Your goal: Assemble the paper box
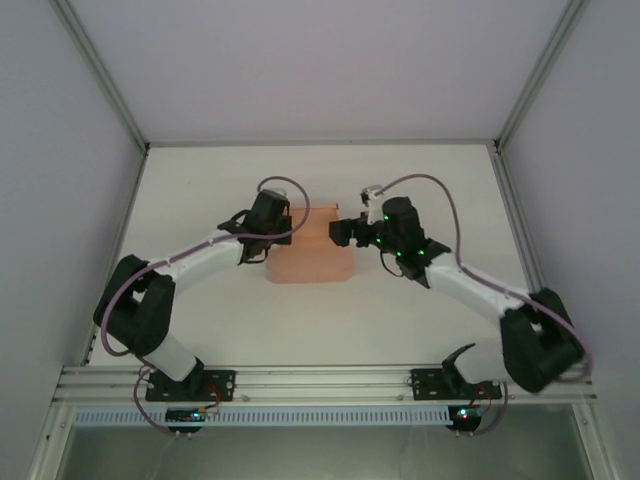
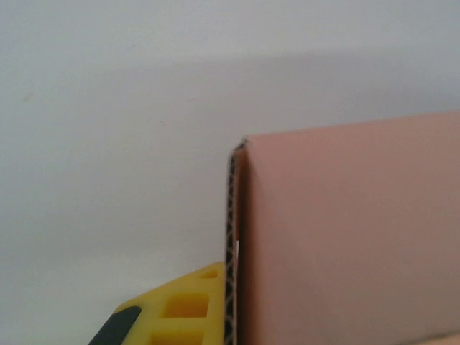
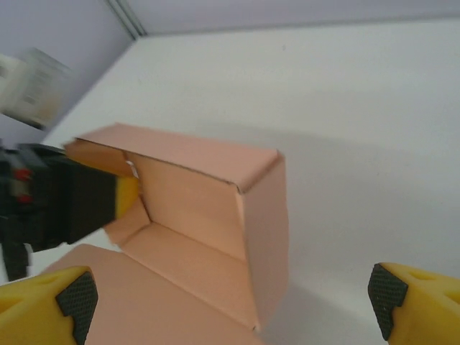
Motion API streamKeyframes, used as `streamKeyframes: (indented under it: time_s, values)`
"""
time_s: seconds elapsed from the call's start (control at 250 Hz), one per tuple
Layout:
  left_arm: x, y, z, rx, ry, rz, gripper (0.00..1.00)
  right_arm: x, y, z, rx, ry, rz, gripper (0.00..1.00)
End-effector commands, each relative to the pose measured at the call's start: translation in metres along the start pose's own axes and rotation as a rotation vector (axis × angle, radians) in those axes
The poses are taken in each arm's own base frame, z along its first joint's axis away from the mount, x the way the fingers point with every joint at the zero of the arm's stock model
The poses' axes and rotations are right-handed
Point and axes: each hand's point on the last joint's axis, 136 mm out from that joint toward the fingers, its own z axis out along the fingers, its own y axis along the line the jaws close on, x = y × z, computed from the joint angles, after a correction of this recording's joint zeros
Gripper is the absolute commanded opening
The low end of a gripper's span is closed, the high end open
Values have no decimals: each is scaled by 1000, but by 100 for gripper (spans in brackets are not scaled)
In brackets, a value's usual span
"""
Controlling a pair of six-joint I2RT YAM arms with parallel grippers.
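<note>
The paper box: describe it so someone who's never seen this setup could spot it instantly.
On the white table, look at the middle, between the left gripper and the right gripper. The paper box sits there, partly folded, with walls standing around its tray. It is salmon-pink card.

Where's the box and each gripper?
box (image 3: pixel 194 198), right wrist view, inner back wall
left gripper (image 1: pixel 284 236), top view, fingertips at box's left wall
right gripper (image 3: pixel 231 291), right wrist view, midway between open fingertips

No legible text or numbers anywhere; perhaps a white label (image 3: pixel 36 86), too blurred.
</note>
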Motion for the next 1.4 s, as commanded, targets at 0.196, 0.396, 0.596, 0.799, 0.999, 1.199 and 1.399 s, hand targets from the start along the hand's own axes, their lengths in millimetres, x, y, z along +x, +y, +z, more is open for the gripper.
streamKeyframes:
  time_s: [0.196, 0.396, 0.596, 0.799, 0.999, 1.199, 1.399]
  values:
    - [56, -63, -49, 421, 306, 804, 0, 15, -45, -88, 241, 40, 48, 99]
    - [73, -52, -38, 253, 467, 979, 0, 31, -71, -109, 333, 64, 105, 99]
    - [86, -37, 2, 75, 585, 1045, 0, 35, -81, -110, 343, 82, 157, 99]
    - [88, -47, 43, -58, 593, 1132, 0, 42, -91, -108, 366, 101, 198, 99]
    - [106, -50, 81, -175, 605, 1237, 0, 50, -99, -110, 383, 110, 230, 99]
    - [116, -64, 93, -117, 589, 1227, 6, 57, -105, -112, 391, 121, 252, 99]
    - [84, -89, 65, -3, 454, 1199, 53, 55, -107, -111, 380, 111, 258, 99]
